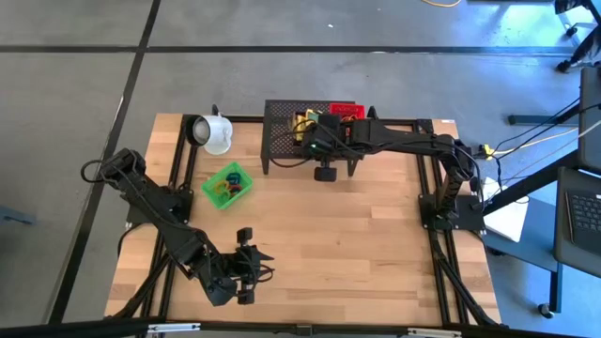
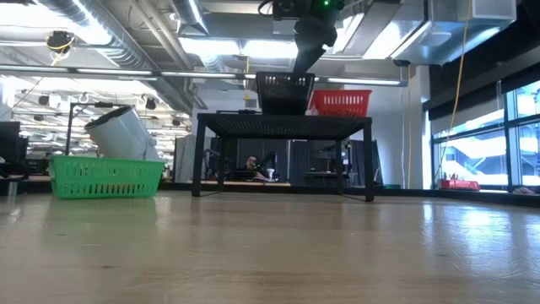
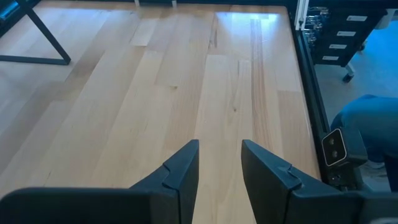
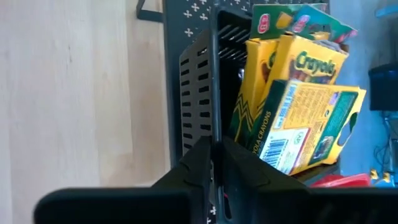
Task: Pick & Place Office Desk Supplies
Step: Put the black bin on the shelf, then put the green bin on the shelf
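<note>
Risk: the black mesh basket (image 4: 196,93) on the black mesh shelf (image 1: 282,141) is pinched by one thin wall only, so it can be expected to swing or slip once lifted. If it tips, the yellow crayon boxes (image 4: 298,106) standing loosely inside, some leaning, are likely to be spilled onto the shelf or the bench (image 1: 329,235). The red basket (image 1: 345,110) sits just beside it and could be knocked during the lift.

Right claw (image 4: 214,155): nearly closed, with the basket's near wall clamped between the fingers, seen clearly in the right wrist view. Nothing else is touched. In the high view this claw (image 1: 310,131) is placed over the shelf top at the far edge of the bench.

Left claw (image 3: 219,165): parted by a narrow gap, nothing held, parked well above bare wood at the near left of the bench.

Other supplies: coloured loops are seen in the green basket (image 1: 227,185), near the tipped white mug (image 1: 214,132).
</note>
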You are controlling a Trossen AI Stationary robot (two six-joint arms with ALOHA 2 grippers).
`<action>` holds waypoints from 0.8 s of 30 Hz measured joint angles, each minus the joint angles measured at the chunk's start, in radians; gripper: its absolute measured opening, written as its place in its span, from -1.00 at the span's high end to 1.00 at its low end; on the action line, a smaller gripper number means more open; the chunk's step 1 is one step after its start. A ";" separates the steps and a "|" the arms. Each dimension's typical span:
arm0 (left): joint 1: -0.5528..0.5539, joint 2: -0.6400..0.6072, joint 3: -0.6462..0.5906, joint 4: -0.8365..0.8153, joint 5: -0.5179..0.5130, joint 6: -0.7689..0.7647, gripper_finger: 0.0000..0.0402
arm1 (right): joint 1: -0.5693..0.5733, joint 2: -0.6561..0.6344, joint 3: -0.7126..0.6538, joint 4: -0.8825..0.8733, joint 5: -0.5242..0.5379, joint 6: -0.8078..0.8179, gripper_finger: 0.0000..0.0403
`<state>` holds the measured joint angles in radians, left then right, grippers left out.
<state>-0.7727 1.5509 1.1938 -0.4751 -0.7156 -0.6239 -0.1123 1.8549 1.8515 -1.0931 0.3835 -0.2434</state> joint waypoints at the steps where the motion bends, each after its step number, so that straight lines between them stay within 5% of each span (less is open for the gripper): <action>1: 0.000 0.000 0.000 0.000 0.000 0.000 0.43 | 0.000 0.000 0.000 0.000 -0.005 0.001 0.82; 10: 0.000 0.000 0.000 0.000 0.001 0.000 0.43 | -0.002 0.000 0.000 0.007 -0.006 0.000 0.77; 24: 0.000 0.000 0.000 0.000 0.002 -0.002 0.43 | -0.003 0.000 0.000 0.038 0.028 -0.004 0.41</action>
<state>-0.7727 1.5509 1.1938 -0.4751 -0.7136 -0.6254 -0.1150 1.8549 1.8515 -1.0550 0.4118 -0.2470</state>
